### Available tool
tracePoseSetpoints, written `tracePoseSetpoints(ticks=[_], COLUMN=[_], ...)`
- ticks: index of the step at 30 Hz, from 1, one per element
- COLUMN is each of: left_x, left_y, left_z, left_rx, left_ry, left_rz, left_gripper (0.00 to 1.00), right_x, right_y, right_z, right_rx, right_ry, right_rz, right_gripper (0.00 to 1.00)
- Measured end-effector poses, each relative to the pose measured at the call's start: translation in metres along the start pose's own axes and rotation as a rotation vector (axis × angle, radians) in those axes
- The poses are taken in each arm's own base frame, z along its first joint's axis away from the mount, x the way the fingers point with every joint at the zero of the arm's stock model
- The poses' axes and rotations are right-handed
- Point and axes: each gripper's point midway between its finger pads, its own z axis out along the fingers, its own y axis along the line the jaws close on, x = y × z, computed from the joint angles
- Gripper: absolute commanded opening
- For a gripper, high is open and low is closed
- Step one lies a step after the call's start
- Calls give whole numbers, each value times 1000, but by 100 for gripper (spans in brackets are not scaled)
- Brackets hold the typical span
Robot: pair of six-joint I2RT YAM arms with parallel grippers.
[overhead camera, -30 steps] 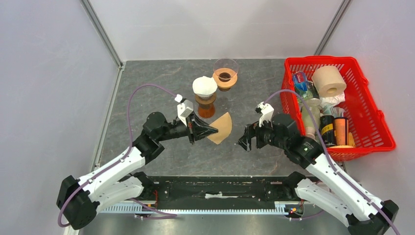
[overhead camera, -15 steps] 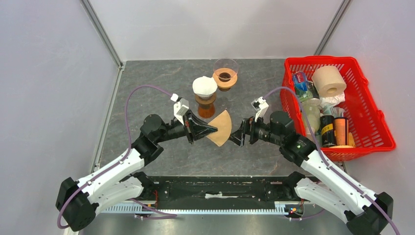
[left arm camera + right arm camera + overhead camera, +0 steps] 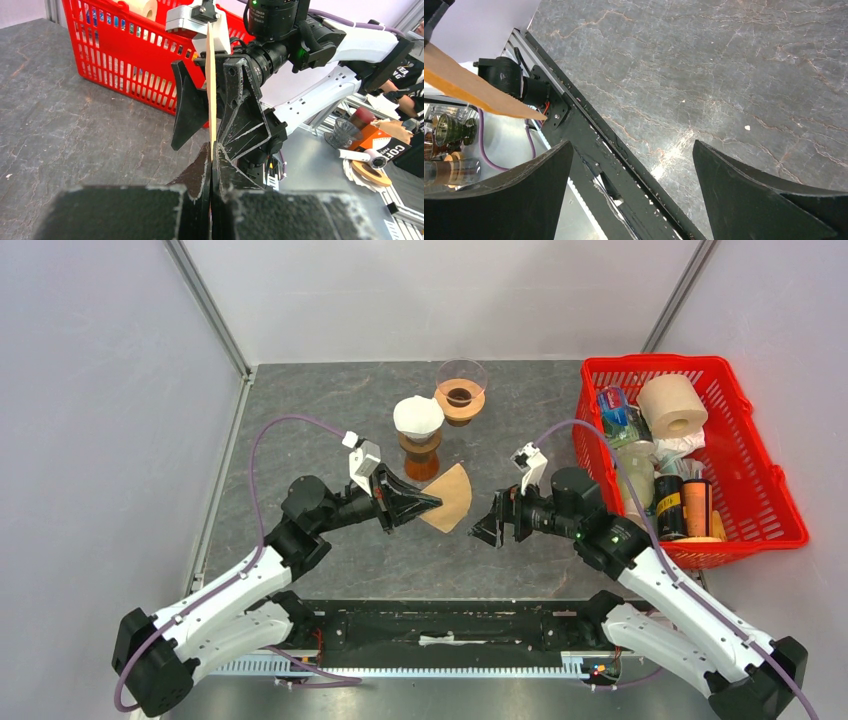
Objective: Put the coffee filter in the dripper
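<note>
Far left: left arm folded at the elbow, forearm stretched in toward mid-table (image 3: 300, 420), wrist rolled onto its side. Left gripper (image 3: 428, 505) pinched fully together on the near corner of the coffee filter (image 3: 452, 497). Filter lifted off the surface, fanning out beyond the fingertips. From the left wrist, shows only edge-on (image 3: 211, 85) as a thin tan line rising out of the closed fingertips. Further beyond those fingertips, well apart from the filter: a dripper lined with white paper (image 3: 418, 418), then a clear glass dripper (image 3: 461, 390) behind it.

Right of centre: right arm bent likewise, forearm angled back toward the left one. Right gripper (image 3: 487, 530) facing the other, just beside the filter's outer edge, not touching. Spread wide, nothing gripped. In the right wrist view, filter (image 3: 469, 85) cut off at the upper left, outside the fingers. From the left wrist, lined up with the gap between those fingers; depth there impossible to judge.

Behind the right wrist: red basket (image 3: 655, 360), partly covered by the arm. Toilet roll (image 3: 672, 405) plain on top; remaining contents crowded and hard to make out.
</note>
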Motion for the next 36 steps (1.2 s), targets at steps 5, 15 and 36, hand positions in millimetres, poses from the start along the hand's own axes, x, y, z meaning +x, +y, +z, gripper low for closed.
tracePoseSetpoints(ticks=[5, 15, 36], left_x=[1, 3, 4], left_y=[0, 1, 0], left_z=[0, -1, -1], left_rx=[-1, -3, 1], left_ry=[3, 7, 9], left_rz=[-2, -5, -5], left_gripper=[2, 2, 2], right_x=[-4, -20, -23], right_y=[3, 18, 10], right_z=[-2, -3, 0], right_rx=[-9, -66, -26], right_ry=[-13, -52, -67], right_rz=[-7, -26, -41], right_gripper=[97, 97, 97])
